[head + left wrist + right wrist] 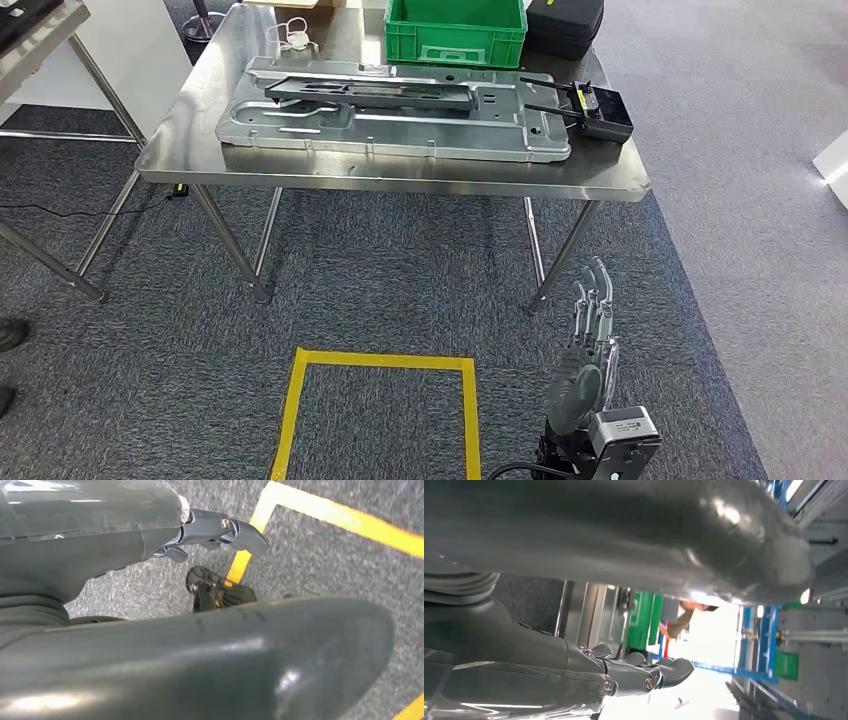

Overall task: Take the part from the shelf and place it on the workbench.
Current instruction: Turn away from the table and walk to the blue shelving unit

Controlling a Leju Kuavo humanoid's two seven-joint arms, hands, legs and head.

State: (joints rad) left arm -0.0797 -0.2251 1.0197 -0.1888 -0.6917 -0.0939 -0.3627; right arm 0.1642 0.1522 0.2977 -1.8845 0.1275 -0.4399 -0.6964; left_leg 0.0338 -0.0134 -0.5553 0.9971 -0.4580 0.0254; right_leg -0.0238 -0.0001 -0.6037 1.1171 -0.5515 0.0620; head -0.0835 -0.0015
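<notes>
since the long metal part (392,118) already lies flat on the steel workbench (200,160), i would keep my right hand (590,345) loose and holding nothing (left hand (215,530) looks unloaded too) and step away slowly.

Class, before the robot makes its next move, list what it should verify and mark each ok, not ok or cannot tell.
1. Right hand free, fingers apart: ok.
2. Left hand free of any load: ok, nothing shows in its fingers.
3. Metal part lying flat on the workbench: ok.
4. Part clear of the table edge: ok.
5. Green bin apart from the part: cannot tell, they look close.
6. Robot inside the yellow floor square: cannot tell.
</notes>
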